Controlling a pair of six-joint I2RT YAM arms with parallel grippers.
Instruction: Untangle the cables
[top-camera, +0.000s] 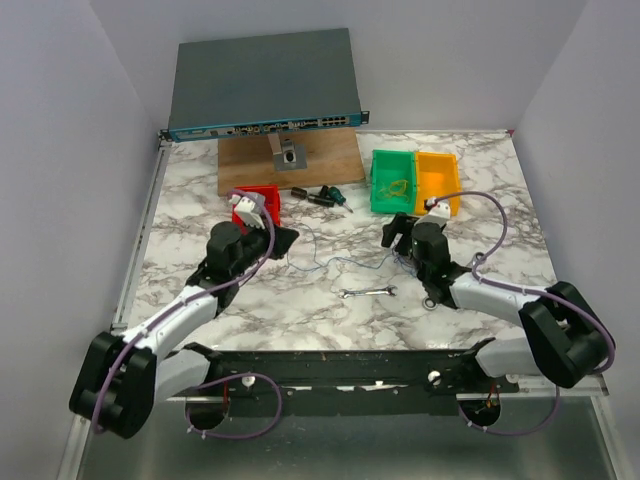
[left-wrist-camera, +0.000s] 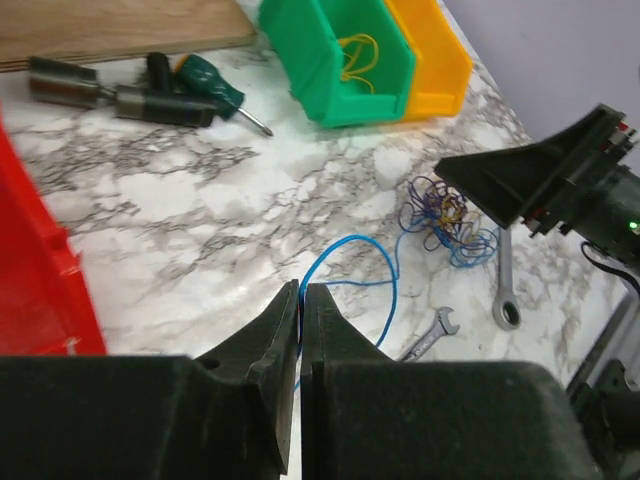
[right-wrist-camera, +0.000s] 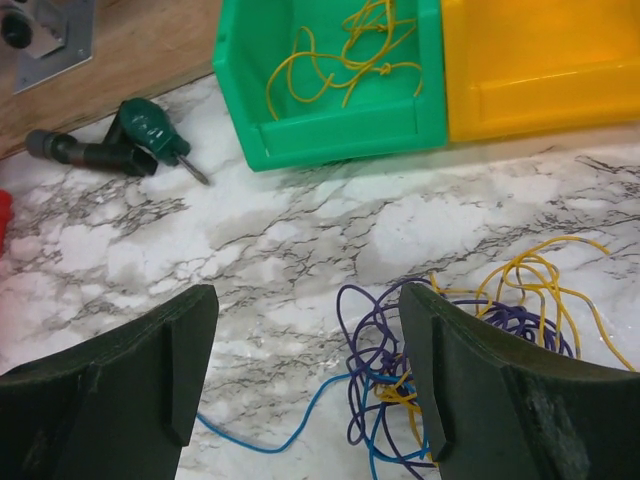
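The cables are a small tangle (right-wrist-camera: 385, 375) of purple, blue and yellow wire loops on the marble table, also in the left wrist view (left-wrist-camera: 445, 220). A blue strand (left-wrist-camera: 352, 262) runs out of it to my left gripper (left-wrist-camera: 300, 292), which is shut on that strand; it shows faintly from above (top-camera: 330, 265). My right gripper (right-wrist-camera: 308, 295) is open just over the tangle, with most loops at and behind its right finger (right-wrist-camera: 450, 370). From above, the left gripper (top-camera: 287, 240) and right gripper (top-camera: 393, 232) face each other.
A green bin (top-camera: 395, 180) holds yellow wires (right-wrist-camera: 340, 50), with an orange bin (top-camera: 438, 180) beside it. A red bin (top-camera: 262, 200) is by the left gripper. A screwdriver (top-camera: 328, 196), a wooden board (top-camera: 290, 160) and two wrenches (top-camera: 368, 292) (left-wrist-camera: 505, 290) lie nearby.
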